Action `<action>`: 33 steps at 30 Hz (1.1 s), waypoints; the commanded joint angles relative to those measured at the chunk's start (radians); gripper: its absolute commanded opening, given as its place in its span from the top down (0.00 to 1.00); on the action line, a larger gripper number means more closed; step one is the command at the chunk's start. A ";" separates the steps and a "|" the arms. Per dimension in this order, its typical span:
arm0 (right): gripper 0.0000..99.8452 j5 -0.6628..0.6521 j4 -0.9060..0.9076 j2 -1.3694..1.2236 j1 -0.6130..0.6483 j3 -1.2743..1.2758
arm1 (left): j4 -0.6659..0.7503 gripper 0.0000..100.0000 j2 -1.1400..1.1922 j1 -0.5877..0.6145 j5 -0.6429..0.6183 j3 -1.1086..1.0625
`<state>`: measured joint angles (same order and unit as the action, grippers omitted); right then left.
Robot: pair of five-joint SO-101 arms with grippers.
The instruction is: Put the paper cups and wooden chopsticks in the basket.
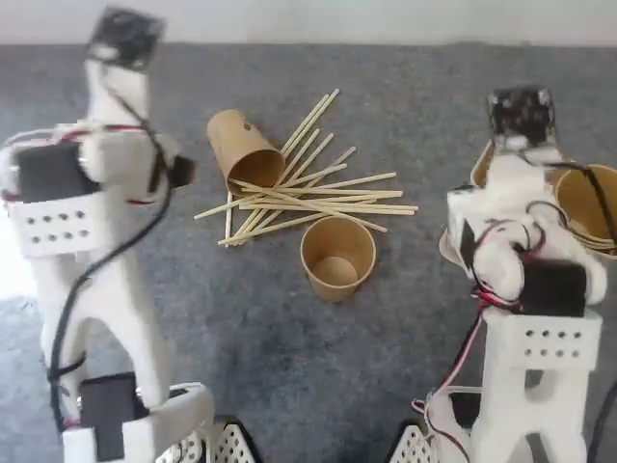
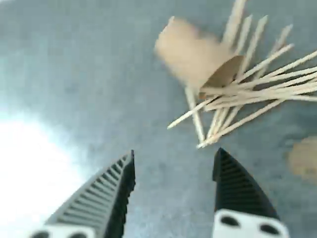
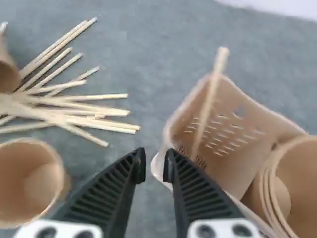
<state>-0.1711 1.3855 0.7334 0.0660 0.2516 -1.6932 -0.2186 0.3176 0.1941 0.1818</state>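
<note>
High view showed most of the wooden chopsticks lying in a loose pile on the grey table, well apart from the basket at their 3 o'clock. One paper cup lay on its side at the pile's 10 o'clock, touching the sticks. A second cup sat at the pile's 6 o'clock, mouth toward the camera.

In the basket, a single chopstick leaned against the wall, and a stack of cups sat nested beside it. By my reading the job was partly done: some cups and one stick were in, two cups and nearly all the sticks were left.

The right gripper hung just beside the basket's rim, jaws a narrow gap apart with nothing between them. The left gripper hovered wide apart and empty, near the lying cup.
</note>
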 commanded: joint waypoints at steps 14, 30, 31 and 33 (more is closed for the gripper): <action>0.93 0.028 0.395 -0.481 0.231 -0.505 | 0.562 0.75 -0.388 0.101 -0.026 -0.974; 0.93 0.077 0.398 -0.765 0.344 -0.574 | 0.996 0.75 -0.715 0.032 -0.121 -1.527; 0.93 0.077 0.397 -0.780 0.341 -0.574 | 1.003 0.75 -0.713 0.029 -0.121 -1.532; 0.93 0.072 0.397 -0.811 0.340 -0.574 | 1.002 0.75 -0.712 0.026 -0.123 -1.534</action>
<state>-0.1051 1.7522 -0.0660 0.4005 -0.2762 -0.7250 -0.9045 0.3544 0.0867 -1.3556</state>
